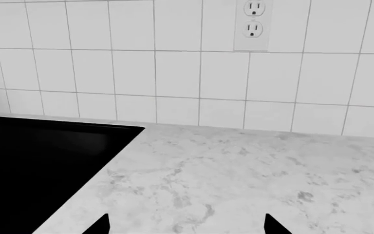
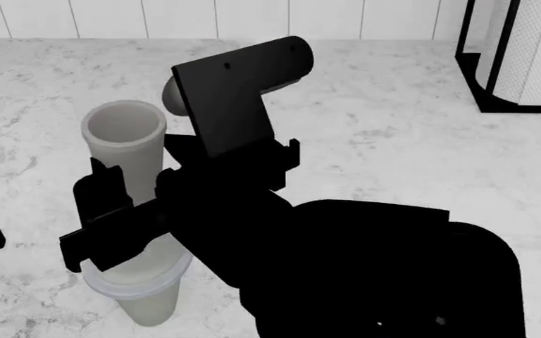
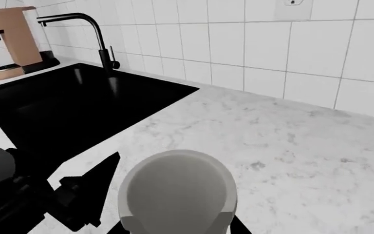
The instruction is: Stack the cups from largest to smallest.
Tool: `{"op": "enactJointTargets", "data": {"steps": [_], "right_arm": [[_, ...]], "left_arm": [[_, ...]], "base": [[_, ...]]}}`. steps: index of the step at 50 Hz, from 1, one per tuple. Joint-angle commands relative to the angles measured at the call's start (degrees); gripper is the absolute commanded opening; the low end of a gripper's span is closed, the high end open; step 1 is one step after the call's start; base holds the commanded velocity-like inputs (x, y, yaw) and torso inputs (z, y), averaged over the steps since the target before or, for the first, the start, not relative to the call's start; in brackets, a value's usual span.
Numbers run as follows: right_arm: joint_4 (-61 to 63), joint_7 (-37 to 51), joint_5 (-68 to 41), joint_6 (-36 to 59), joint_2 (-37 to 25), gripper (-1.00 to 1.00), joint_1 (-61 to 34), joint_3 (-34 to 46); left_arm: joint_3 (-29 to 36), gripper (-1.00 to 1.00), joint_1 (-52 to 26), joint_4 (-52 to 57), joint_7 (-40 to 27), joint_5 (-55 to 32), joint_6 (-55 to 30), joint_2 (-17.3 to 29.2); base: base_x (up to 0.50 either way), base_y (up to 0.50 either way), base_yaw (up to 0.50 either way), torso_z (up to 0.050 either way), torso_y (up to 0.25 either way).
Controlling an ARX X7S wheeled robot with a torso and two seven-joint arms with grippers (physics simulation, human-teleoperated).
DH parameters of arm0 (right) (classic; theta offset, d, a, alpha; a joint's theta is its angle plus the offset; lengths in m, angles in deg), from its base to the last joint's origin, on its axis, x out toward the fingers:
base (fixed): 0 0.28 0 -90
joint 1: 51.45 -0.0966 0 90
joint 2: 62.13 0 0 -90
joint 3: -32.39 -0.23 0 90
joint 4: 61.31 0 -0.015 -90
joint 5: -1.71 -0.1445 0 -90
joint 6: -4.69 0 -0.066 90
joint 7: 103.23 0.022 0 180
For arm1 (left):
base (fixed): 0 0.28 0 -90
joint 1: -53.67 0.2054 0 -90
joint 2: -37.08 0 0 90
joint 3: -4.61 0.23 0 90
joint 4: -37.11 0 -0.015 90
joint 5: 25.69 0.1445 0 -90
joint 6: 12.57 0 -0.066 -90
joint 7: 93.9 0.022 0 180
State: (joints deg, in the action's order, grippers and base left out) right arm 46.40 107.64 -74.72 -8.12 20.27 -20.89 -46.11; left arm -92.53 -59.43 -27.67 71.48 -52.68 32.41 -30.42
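Marble counter [image 2: 393,141] carries everything; black sink [image 3: 64,105] sits off to my left, towel roll [image 2: 534,49] in its holder at the far right corner.

Wide cup [image 2: 148,292], pale rolled rim, stands upright on the counter close in front of me. Tall cup [image 2: 125,151] is upright directly above it, its base at or just inside the wide cup's mouth; my own arm covers the junction in the head view, so I can't tell whether it is seated.

Right gripper [image 2: 125,215] is pinching the tall cup around its lower body, one finger either side. The right wrist view looks down into the cup's open mouth [image 3: 177,192] right at the fingers.

Left gripper [image 1: 185,225]: only two fingertips [image 1: 101,225] show, set well apart, nothing between them, so it's spread and idle over bare counter near the sink edge.

Step, as I read it: nesting the smaller cup into the larger, at the start of insertion.

Next move calls for keeping the tall cup vertical and centred over the wide one, lowering until it bottoms out, then opening the fingers and lifting straight up. Risk is dragging or tipping the stack on release if I pull off sideways.
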Motion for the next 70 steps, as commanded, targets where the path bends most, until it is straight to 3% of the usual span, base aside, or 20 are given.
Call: {"op": "enactJointTargets", "data": {"steps": [1, 41, 42, 63, 70], "right_arm": [[1.23, -0.16, -0.11, -1.28, -0.58, -1.0, 1.89, 1.23], [3.57, -1.97, 2.29, -5.74, -3.41, -1.0, 6.95, 6.68], [3.61, -1.86, 2.24, -5.72, -3.42, 1.0, 6.85, 6.76], [4.3, 2.22, -1.4, -4.9, -3.47, 1.0, 3.72, 6.68], [6.01, 7.2, -6.25, -3.99, -3.64, 1.0, 3.19, 5.01]], "left_arm": [[0.3, 1.0, -0.01, -0.3, -0.09, 0.09, 0.33, 0.12], [0.52, 1.0, 0.09, -0.59, -0.4, -0.35, 0.73, 0.65], [0.68, 1.0, 0.08, -0.55, -0.51, -0.3, 0.69, 0.55], [0.68, 1.0, 0.21, -0.39, -0.56, -0.76, 0.61, 0.96], [0.69, 1.0, -0.01, -0.43, -0.77, -0.92, 0.33, 1.03]], "base": [[0.0, 0.0, 0.0, 0.0, 0.0], [0.0, 0.0, 0.0, 0.0, 0.0], [0.0, 0.0, 0.0, 0.0, 0.0], [0.0, 0.0, 0.0, 0.0, 0.0], [0.0, 0.0, 0.0, 0.0, 0.0]]}}
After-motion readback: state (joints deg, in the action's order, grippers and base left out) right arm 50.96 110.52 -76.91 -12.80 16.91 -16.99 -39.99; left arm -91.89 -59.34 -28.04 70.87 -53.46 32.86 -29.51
